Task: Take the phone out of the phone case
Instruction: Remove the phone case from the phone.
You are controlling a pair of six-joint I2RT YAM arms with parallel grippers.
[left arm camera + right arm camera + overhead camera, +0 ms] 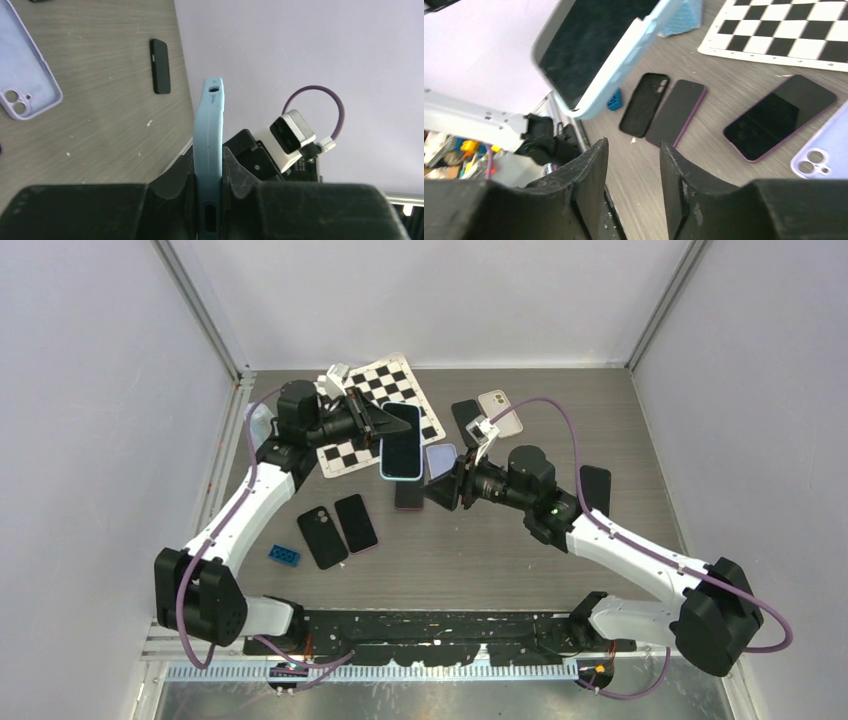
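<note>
A light-blue phone case (pixel 400 442) hangs lifted above the table, its dark front face, the phone (pixel 401 437), filling the case's frame. My left gripper (pixel 368 420) is shut on its upper end. In the left wrist view the phone case (pixel 208 125) stands edge-on, and the left gripper (pixel 208 172) pinches both of its flat sides. My right gripper (pixel 438 490) floats just below and right of the case's lower end, open and holding nothing. In the right wrist view the right gripper (pixel 634 152) stays apart from the phone case (pixel 634 55), which is above it with the dark face (pixel 594 45) turned toward the camera.
On the table lie a lilac empty case (pixel 441 458), a purple-edged phone (pixel 779 117), a black case (pixel 320 537) beside another purple-edged phone (pixel 355 523), a blue brick (pixel 284 555), a checkerboard (pixel 385 410), a black phone (pixel 594 488), and another phone and a beige case at the back.
</note>
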